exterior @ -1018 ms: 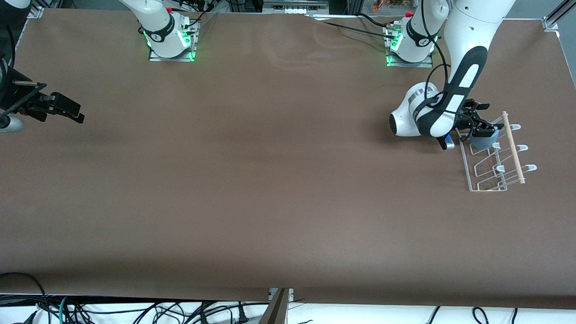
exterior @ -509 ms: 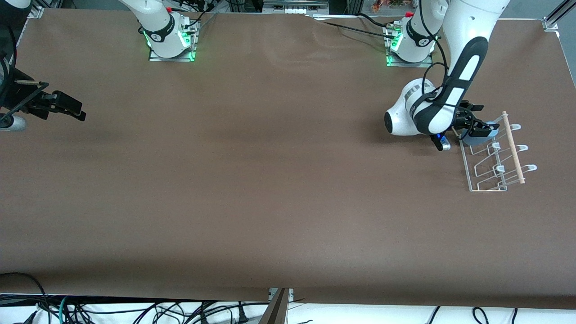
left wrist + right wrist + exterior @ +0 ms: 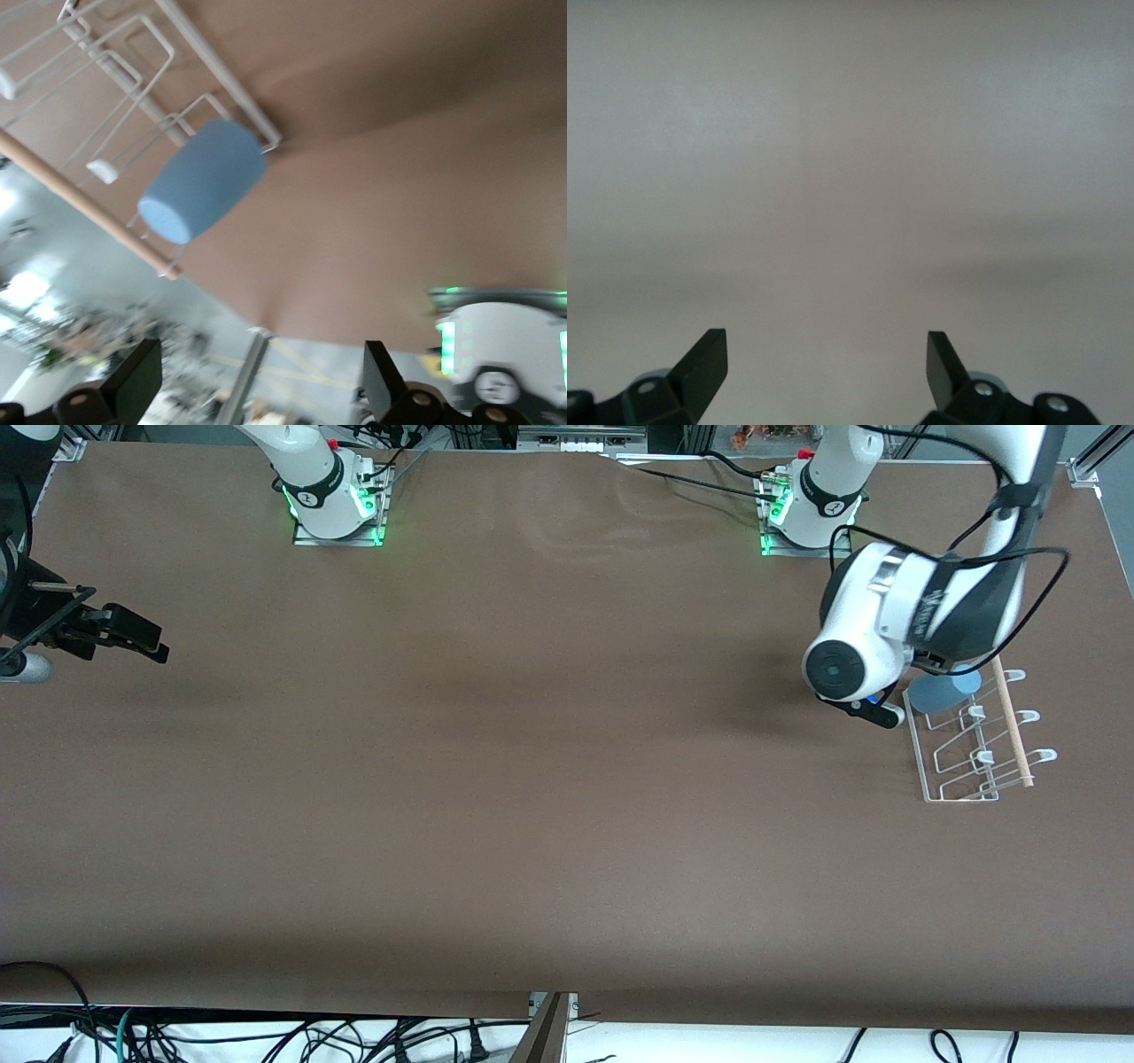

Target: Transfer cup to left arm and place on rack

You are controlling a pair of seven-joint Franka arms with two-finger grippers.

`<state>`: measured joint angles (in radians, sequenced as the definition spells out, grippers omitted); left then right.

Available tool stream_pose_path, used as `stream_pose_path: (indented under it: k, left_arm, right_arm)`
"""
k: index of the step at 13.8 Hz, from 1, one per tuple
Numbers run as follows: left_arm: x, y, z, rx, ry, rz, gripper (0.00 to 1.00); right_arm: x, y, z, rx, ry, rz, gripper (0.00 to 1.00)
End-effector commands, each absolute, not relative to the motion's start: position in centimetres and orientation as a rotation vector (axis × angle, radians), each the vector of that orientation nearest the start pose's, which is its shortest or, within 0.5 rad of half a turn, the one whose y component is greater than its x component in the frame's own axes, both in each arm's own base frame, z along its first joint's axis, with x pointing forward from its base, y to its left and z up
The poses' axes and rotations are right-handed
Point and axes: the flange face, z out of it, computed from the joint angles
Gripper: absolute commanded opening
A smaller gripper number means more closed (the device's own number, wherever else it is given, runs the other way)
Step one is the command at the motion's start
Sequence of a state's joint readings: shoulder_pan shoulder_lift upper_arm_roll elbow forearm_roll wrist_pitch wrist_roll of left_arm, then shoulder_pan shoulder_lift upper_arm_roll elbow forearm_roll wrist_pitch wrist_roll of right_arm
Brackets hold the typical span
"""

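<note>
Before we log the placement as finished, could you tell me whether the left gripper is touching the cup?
Apart. In the left wrist view the left gripper stands open with bare table between its fingers and the cup, which sits on the rack.

The table (image 3: 532,779) has a plain brown surface filling most of the frame. The white wire rack (image 3: 952,775) stands directly on it at mid right. Two arm bases (image 3: 337,509) are mounted along the top edge.
</note>
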<state>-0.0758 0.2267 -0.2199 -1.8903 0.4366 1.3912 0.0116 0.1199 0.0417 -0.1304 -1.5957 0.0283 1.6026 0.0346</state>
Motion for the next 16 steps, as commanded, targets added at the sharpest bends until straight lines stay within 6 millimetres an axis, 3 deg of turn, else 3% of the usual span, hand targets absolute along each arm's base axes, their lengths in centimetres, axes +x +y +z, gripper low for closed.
stream_pose_path:
  k: [1, 5, 6, 7, 8, 9, 10, 12, 14, 16]
  left_arm:
    - [53.7, -9.1, 40.8, -2.734, 0.311, 0.796, 1.00]
    - [56.9, -8.7, 51.1, -2.973, 0.219, 0.515, 1.00]
    - [57.5, -8.1, 52.9, -3.029, 0.193, 0.457, 1.00]
    - [57.7, -7.9, 55.3, -3.078, 0.174, 0.320, 1.00]
    - [57.9, -6.1, 56.9, -3.154, 0.109, 0.199, 1.00]
    - [57.5, -4.0, 57.5, -3.222, 0.029, 0.145, 1.00]
    - [57.0, -3.3, 58.2, -3.228, 0.010, 0.070, 1.00]
    - [55.9, -4.7, 58.4, -3.177, 0.051, -0.030, 1.00]
    - [54.5, -5.0, 57.5, -3.161, 0.081, -0.046, 1.00]
    - [54.4, -4.7, 57.1, -3.153, 0.073, -0.025, 1.00]
  right_arm:
    - [56.7, -0.2, 59.9, -3.124, 0.063, 0.048, 0.99]
    - [56.7, -0.1, 59.9, -3.125, 0.052, 0.043, 0.99]
    - [56.7, -0.1, 59.9, -3.123, 0.071, 0.043, 0.99]
    - [56.7, -0.2, 59.9, -3.123, 0.066, 0.043, 0.99]
    - [56.7, -0.2, 59.8, -3.123, 0.064, 0.048, 0.99]
    - [56.8, -0.2, 59.9, -3.123, 0.064, 0.043, 0.99]
    - [56.8, -0.2, 59.8, -3.123, 0.064, 0.040, 0.99]
    - [56.9, -0.2, 59.8, -3.123, 0.064, 0.038, 0.99]
    - [56.9, -0.3, 59.8, -3.123, 0.066, 0.036, 0.99]
    - [56.9, -0.2, 59.8, -3.123, 0.066, 0.033, 0.99]
